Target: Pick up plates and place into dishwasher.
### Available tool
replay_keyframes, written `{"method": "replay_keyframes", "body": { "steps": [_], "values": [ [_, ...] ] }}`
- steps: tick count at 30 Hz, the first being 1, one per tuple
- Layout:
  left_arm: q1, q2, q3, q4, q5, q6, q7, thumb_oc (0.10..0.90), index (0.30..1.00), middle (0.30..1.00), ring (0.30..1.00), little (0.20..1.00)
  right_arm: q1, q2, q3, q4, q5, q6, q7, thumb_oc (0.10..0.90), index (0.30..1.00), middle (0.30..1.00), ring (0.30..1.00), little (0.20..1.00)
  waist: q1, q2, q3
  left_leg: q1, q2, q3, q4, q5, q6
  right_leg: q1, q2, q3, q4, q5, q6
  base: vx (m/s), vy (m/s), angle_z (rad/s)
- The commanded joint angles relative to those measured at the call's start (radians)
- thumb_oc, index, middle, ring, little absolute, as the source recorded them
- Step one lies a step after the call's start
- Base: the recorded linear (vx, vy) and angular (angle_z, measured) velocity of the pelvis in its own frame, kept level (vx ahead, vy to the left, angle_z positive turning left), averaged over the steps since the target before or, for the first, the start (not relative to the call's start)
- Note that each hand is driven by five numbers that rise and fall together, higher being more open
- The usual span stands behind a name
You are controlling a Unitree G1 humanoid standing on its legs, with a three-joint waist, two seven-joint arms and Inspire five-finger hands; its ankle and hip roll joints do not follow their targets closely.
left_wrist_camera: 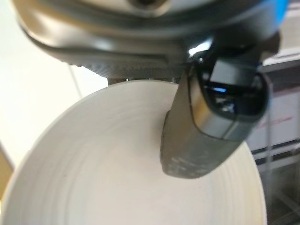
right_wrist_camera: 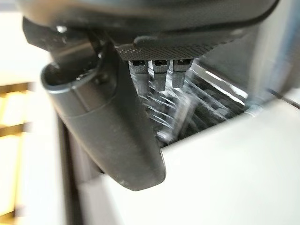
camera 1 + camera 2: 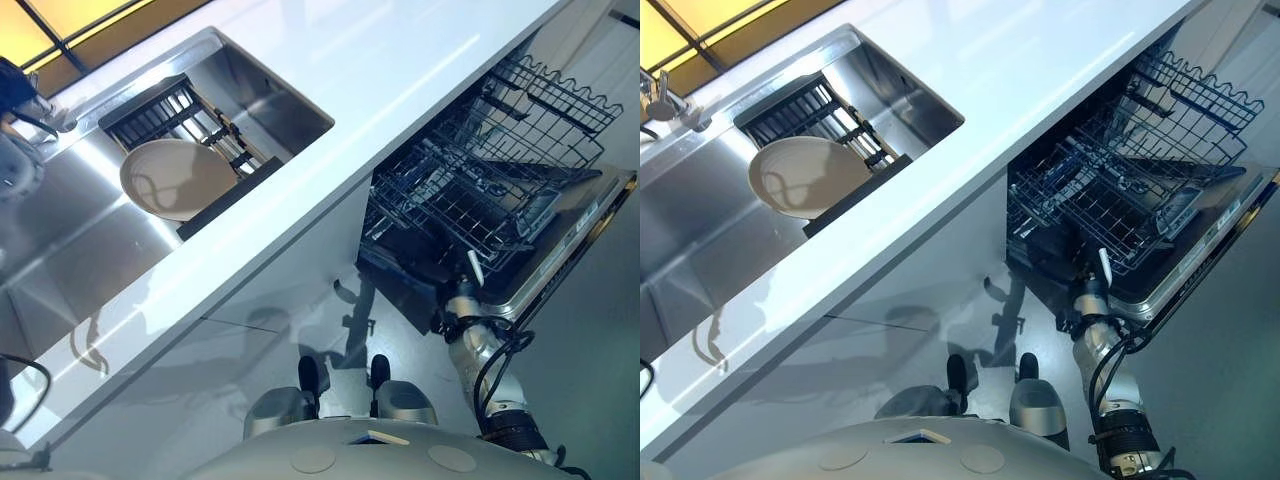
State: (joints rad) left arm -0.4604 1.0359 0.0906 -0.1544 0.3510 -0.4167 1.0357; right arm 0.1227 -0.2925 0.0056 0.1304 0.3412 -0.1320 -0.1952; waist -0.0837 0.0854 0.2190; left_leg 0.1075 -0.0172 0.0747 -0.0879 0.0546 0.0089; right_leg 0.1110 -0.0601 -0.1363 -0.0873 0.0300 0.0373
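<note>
Close up from its wrist, left robot hand (image 1: 206, 122) thumb pinches a cream plate (image 1: 117, 173).

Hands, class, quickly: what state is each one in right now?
Left hand: shut on a white plate, thumb pressed on its face.
Right hand: open, holding nothing, near the dishwasher rack.

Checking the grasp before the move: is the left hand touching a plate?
Touching. The left wrist view shows the left hand's thumb lying flat on the face of the cream plate, with no gap.
</note>
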Motion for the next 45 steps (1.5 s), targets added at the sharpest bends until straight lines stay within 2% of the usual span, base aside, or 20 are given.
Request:
{"method": "replay_keyframes", "body": {
  "steps": [1, 3, 6, 7, 11, 13, 14, 17, 19, 21, 23, 25, 27, 30, 35, 37, 42, 45],
  "values": [
    [-0.030, -0.002, 0.055, 0.081, 0.020, 0.073, 0.014, 0.100, 0.300, 0.300, 0.300, 0.200, -0.066, -0.130, -0.158, -0.203, -0.146, -0.232, -0.122, 0.800, 0.900, 0.900, 0.900, 0.900, -0.040, 0.015, -0.096, 0.020, -0.038, 0.018, 0.027, -0.147, 0.011, -0.072, 0.068, -0.004, 0.201, -0.216, -0.001, 0.02, 0.014, -0.07],
    [-0.058, -0.018, 0.015, 0.099, 0.036, 0.107, -0.015, 0.100, 0.300, 0.300, 0.300, 0.200, -0.101, -0.195, -0.202, -0.249, -0.153, -0.259, -0.134, 0.800, 0.900, 0.900, 0.900, 0.900, -0.050, 0.015, -0.093, 0.021, -0.039, 0.024, 0.028, -0.148, 0.011, -0.072, 0.071, 0.004, 0.201, -0.214, -0.001, 0.02, 0.026, -0.09],
    [-0.105, -0.035, -0.071, 0.181, 0.049, 0.135, -0.059, 0.100, 0.300, 0.300, 0.300, 0.200, -0.164, -0.273, -0.238, -0.297, -0.275, -0.361, -0.222, 0.800, 0.900, 0.900, 0.900, 0.900, -0.057, 0.015, -0.092, 0.025, -0.043, 0.033, 0.031, -0.152, 0.012, -0.067, 0.077, 0.014, 0.201, -0.213, 0.000, 0.03, 0.042, -0.10],
    [-0.113, -0.042, -0.091, 0.204, 0.047, 0.133, -0.061, 0.100, 0.300, 0.300, 0.300, 0.200, -0.185, -0.293, -0.240, -0.309, -0.244, -0.366, -0.205, 0.800, 0.900, 0.900, 0.900, 0.900, -0.056, 0.014, -0.094, 0.025, -0.044, 0.034, 0.032, -0.154, 0.013, -0.065, 0.078, 0.017, 0.200, -0.213, 0.000, 0.02, 0.037, -0.10],
    [-0.121, -0.080, -0.117, 0.280, 0.061, 0.106, -0.069, 0.100, 0.300, 0.300, 0.300, 0.200, -0.247, -0.310, -0.234, -0.294, -0.184, -0.324, -0.094, 0.800, 0.900, 0.900, 0.900, 0.900, -0.047, 0.004, -0.103, 0.021, -0.046, 0.033, 0.038, -0.156, 0.012, -0.063, 0.081, 0.021, 0.194, -0.209, -0.001, 0.01, 0.019, -0.13],
    [-0.101, -0.097, -0.104, 0.304, 0.063, 0.081, -0.079, 0.100, 0.300, 0.300, 0.300, 0.200, -0.255, -0.319, -0.231, -0.272, -0.129, -0.259, 0.025, 0.800, 0.900, 0.900, 0.900, 0.900, -0.042, -0.003, -0.108, 0.019, -0.046, 0.030, 0.039, -0.155, 0.011, -0.062, 0.081, 0.017, 0.191, -0.208, -0.003, 0.03, 0.019, -0.11],
    [-0.085, -0.104, -0.094, 0.306, 0.072, 0.073, -0.081, 0.100, 0.300, 0.300, 0.300, 0.200, -0.250, -0.331, -0.232, -0.261, -0.106, -0.257, 0.033, 0.800, 0.900, 0.900, 0.900, 0.900, -0.039, -0.008, -0.111, 0.020, -0.046, 0.028, 0.035, -0.153, 0.011, -0.059, 0.082, 0.016, 0.186, -0.207, -0.005, 0.00, 0.000, 0.00],
    [-0.046, -0.126, -0.076, 0.321, 0.079, 0.035, -0.078, 0.100, 0.300, 0.300, 0.300, 0.200, -0.272, -0.354, -0.238, -0.212, -0.086, -0.297, 0.008, 0.800, 0.900, 0.900, 0.900, 0.900, -0.029, -0.019, -0.117, 0.017, -0.043, 0.024, 0.032, -0.142, 0.010, -0.056, 0.083, 0.007, 0.179, -0.195, -0.008, 0.00, 0.012, 0.07],
    [-0.047, -0.137, -0.087, 0.336, 0.072, 0.021, -0.077, 0.100, 0.300, 0.300, 0.300, 0.200, -0.317, -0.365, -0.235, -0.198, -0.194, -0.349, -0.090, 0.800, 0.900, 0.900, 0.900, 0.900, -0.023, -0.023, -0.118, 0.017, -0.043, 0.019, 0.034, -0.143, 0.011, -0.054, 0.083, 0.004, 0.178, -0.193, -0.008, 0.02, 0.009, 0.03],
    [-0.055, -0.153, -0.106, 0.340, 0.071, 0.028, -0.080, 0.100, 0.300, 0.300, 0.300, 0.200, -0.369, -0.383, -0.223, -0.210, -0.270, -0.333, -0.148, 0.800, 0.900, 0.900, 0.900, 0.900, -0.018, -0.025, -0.118, 0.017, -0.043, 0.017, 0.038, -0.145, 0.012, -0.052, 0.084, 0.004, 0.176, -0.192, -0.008, 0.00, 0.000, 0.00],
    [-0.077, -0.163, -0.132, 0.349, 0.063, 0.037, -0.090, 0.100, 0.300, 0.300, 0.300, 0.200, -0.424, -0.397, -0.206, -0.214, -0.281, -0.313, -0.150, 0.800, 0.900, 0.900, 0.900, 0.900, -0.014, -0.029, -0.119, 0.019, -0.044, 0.014, 0.039, -0.147, 0.013, -0.047, 0.085, 0.004, 0.174, -0.191, -0.007, -0.02, 0.002, 0.00],
    [-0.095, -0.177, -0.159, 0.364, 0.067, 0.038, -0.098, 0.100, 0.300, 0.300, 0.300, 0.200, -0.470, -0.404, -0.178, -0.208, -0.279, -0.293, -0.086, 0.800, 0.900, 0.900, 0.900, 0.900, -0.011, -0.035, -0.119, 0.021, -0.044, 0.014, 0.042, -0.151, 0.012, -0.043, 0.085, 0.002, 0.172, -0.190, -0.004, 0.00, 0.000, 0.00],
    [-0.118, -0.187, -0.182, 0.366, 0.069, 0.055, -0.118, 0.100, 0.300, 0.300, 0.300, 0.200, -0.510, -0.426, -0.136, -0.213, -0.218, -0.282, -0.010, 0.800, 0.900, 0.900, 0.900, 0.900, -0.008, -0.042, -0.122, 0.020, -0.045, 0.012, 0.040, -0.147, 0.012, -0.041, 0.085, 0.004, 0.165, -0.187, -0.004, 0.00, 0.000, 0.00],
    [-0.148, -0.202, -0.207, 0.409, 0.074, 0.032, -0.126, 0.100, 0.300, 0.300, 0.300, 0.200, -0.562, -0.431, -0.081, -0.192, -0.115, -0.274, 0.084, 0.800, 0.900, 0.900, 0.900, 0.900, 0.000, -0.049, -0.127, 0.020, -0.044, 0.008, 0.037, -0.144, 0.010, -0.037, 0.085, 0.001, 0.157, -0.183, -0.005, 0.01, -0.023, 0.01],
    [-0.169, -0.246, -0.253, 0.445, 0.112, 0.001, -0.075, 0.100, 0.300, 0.300, 0.300, 0.200, -0.627, -0.390, -0.004, -0.171, -0.011, -0.249, 0.159, 0.800, 0.900, 0.900, 0.900, 0.900, 0.014, -0.056, -0.133, 0.021, -0.044, -0.002, 0.036, -0.143, 0.009, -0.029, 0.083, -0.008, 0.150, -0.180, -0.003, 0.01, -0.036, 0.03],
    [-0.180, -0.272, -0.272, 0.457, 0.135, -0.023, -0.052, 0.100, 0.300, 0.300, 0.300, 0.200, -0.659, -0.367, 0.040, -0.173, 0.062, -0.218, 0.229, 0.800, 0.900, 0.900, 0.900, 0.900, 0.020, -0.059, -0.136, 0.023, -0.045, -0.007, 0.033, -0.142, 0.009, -0.025, 0.082, -0.014, 0.147, -0.178, -0.002, 0.02, -0.032, 0.06],
    [-0.192, -0.325, -0.310, 0.485, 0.138, -0.065, -0.054, 0.100, 0.300, 0.300, 0.300, 0.200, -0.712, -0.312, 0.122, -0.186, 0.189, -0.162, 0.361, 0.800, 0.900, 0.900, 0.900, 0.900, 0.032, -0.066, -0.142, 0.025, -0.045, -0.014, 0.031, -0.141, 0.009, -0.020, 0.079, -0.022, 0.144, -0.178, -0.002, 0.02, -0.029, 0.06],
    [-0.189, -0.362, -0.327, 0.508, 0.144, -0.086, -0.048, 0.100, 0.300, 0.300, 0.300, 0.200, -0.733, -0.274, 0.165, -0.182, 0.230, -0.135, 0.392, 0.800, 0.900, 0.900, 0.900, 0.900, 0.040, -0.069, -0.146, 0.027, -0.045, -0.016, 0.031, -0.141, 0.009, -0.015, 0.079, -0.025, 0.141, -0.177, -0.002, 0.00, 0.000, 0.00]
  ]
}}
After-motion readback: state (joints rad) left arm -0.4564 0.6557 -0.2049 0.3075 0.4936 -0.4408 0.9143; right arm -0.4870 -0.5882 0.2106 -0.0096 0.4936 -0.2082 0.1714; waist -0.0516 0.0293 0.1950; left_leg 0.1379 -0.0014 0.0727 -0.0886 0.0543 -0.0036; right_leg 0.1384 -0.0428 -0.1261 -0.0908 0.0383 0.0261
